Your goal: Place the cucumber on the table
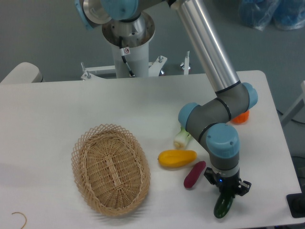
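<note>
The cucumber (pixel 222 206) is dark green and glossy, near the front right of the white table (pixel 71 109). Only its lower end shows below my gripper (pixel 225 194); the rest is hidden by the gripper and wrist. The gripper points down at a slight tilt and its fingers sit around the cucumber's upper part. The cucumber's lower end seems to touch or be just above the tabletop. The short purple eggplant (pixel 194 174) lies just left of the gripper.
An oval wicker basket (pixel 110 168) stands at the front left. A yellow vegetable (pixel 177 158) and a bok choy (pixel 183 137) lie left of the arm. An orange object (pixel 239 117) peeks out behind the elbow. The table's front edge is close below the cucumber.
</note>
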`<state>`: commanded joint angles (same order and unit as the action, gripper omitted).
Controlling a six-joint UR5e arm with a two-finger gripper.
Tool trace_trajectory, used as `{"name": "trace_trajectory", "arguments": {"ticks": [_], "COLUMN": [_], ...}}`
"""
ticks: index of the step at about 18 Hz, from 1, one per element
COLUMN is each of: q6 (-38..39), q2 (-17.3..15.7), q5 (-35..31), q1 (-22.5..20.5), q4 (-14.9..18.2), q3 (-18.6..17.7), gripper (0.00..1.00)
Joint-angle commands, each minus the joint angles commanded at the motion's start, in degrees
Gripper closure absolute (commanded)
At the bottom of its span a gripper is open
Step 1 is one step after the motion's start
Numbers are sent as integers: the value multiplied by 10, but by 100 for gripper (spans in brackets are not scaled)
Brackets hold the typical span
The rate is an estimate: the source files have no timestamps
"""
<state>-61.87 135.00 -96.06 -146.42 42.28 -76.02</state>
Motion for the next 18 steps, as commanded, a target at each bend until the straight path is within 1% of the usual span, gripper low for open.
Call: {"name": "trace_trajectory", "arguments": {"ticks": [1,2,3,4,5,6,9,10,13,16,18], "q6": [1,0,-2,-3,-4,-2,-1,3,42,43,37], "q2": [-2,-1,-2,-2,-2,-2,-4,-9,-32,-58,-82], "q5": [1,1,1,1,1,1,0,-1,0,5,1], "q1": [-1,-2,-2,-2,-3,-3,-3,-3,-1,12,25], "q4": [0,0,0,0,0,0,0,0,2,4,8], "q3": [0,1,1,5,8,7,14,18,31,32,32], "gripper": [72,69,61,40,10,0,0,0,0,0,0]}}
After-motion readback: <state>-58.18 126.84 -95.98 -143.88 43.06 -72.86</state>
